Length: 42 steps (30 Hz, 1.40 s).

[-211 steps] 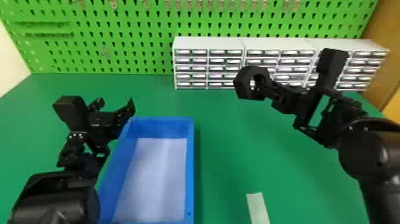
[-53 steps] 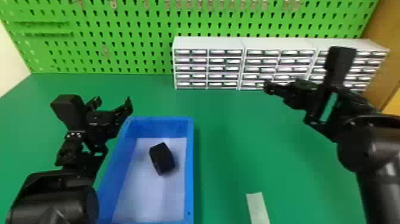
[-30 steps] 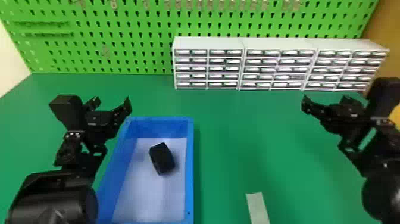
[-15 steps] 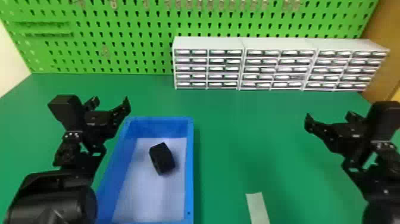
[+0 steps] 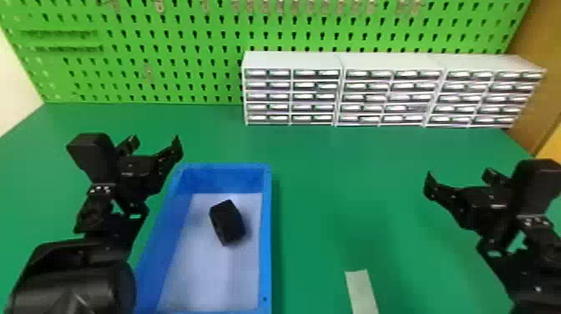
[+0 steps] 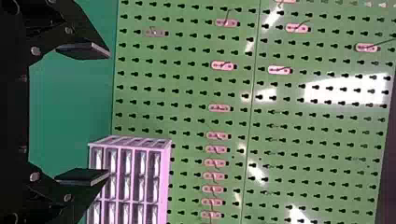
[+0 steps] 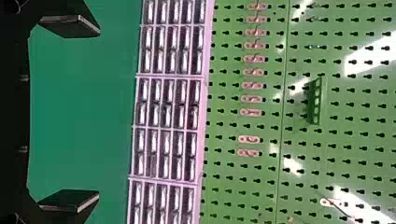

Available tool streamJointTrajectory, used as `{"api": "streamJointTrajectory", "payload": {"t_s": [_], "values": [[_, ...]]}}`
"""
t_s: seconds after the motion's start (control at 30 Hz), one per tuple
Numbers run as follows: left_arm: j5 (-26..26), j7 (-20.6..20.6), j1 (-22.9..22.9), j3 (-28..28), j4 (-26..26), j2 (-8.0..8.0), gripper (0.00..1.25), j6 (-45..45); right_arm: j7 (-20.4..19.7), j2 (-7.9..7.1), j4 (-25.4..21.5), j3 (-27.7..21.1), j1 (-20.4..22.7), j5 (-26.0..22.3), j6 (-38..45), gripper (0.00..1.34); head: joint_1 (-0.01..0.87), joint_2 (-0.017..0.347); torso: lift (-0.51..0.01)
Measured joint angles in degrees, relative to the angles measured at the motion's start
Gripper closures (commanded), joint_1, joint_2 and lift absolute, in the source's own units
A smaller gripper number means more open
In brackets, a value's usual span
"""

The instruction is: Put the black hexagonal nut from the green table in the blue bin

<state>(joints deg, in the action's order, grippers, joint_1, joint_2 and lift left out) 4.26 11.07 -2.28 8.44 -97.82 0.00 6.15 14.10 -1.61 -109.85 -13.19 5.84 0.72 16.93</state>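
Green table (image 5: 317,200) with the black hexagonal nut (image 5: 227,222) in the blue bin (image 5: 266,234).
Left gripper (image 5: 155,143) near the bin, right gripper (image 5: 458,176) well apart from it, both spread wide.

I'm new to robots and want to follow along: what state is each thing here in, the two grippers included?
Black nut: in the bin, on its floor, held by neither gripper.
Blue bin: open-topped, with the nut inside.
Left gripper: open, empty.
Right gripper: open, empty.
Drawer cabinets: standing in a row, drawers apparently shut.
Pale strip: flat on the green table.
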Motion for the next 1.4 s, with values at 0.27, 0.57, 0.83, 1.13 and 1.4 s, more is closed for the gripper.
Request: {"api": "streamJointTrajectory", "payload": {"t_s": [0.27, 0.57, 0.83, 1.13, 1.4], "values": [[0.04, 0.0, 0.07, 0.15, 0.0, 0.0, 0.36, -0.09, -0.01, -0.01, -0.02, 0.82, 0.22, 0.57, -0.74, 0.09, 0.686, 0.051, -0.097], [0.05, -0.06, -0.14, 0.11, 0.0, 0.0, 0.36, -0.35, -0.04, -0.15, -0.02, 0.9, 0.0, 0.66, -1.35, 0.09, 0.686, 0.051, -0.097], [0.09, -0.09, -0.18, 0.08, 0.0, 0.0, 0.36, -0.35, -0.04, -0.15, -0.02, 1.02, -0.04, 0.77, -1.59, 0.09, 0.686, 0.051, -0.097], [0.2, -0.09, -0.18, 0.06, 0.0, 0.0, 0.36, -0.36, -0.03, -0.01, 0.13, 1.04, 0.17, 0.96, -2.32, 0.09, 0.686, 0.051, -0.097], [0.29, -0.09, -0.16, -0.05, 0.0, 0.0, 0.36, -0.44, -0.03, 0.07, 0.15, 1.16, 0.28, 1.03, -2.01, 0.09, 0.686, 0.051, -0.097]]}}
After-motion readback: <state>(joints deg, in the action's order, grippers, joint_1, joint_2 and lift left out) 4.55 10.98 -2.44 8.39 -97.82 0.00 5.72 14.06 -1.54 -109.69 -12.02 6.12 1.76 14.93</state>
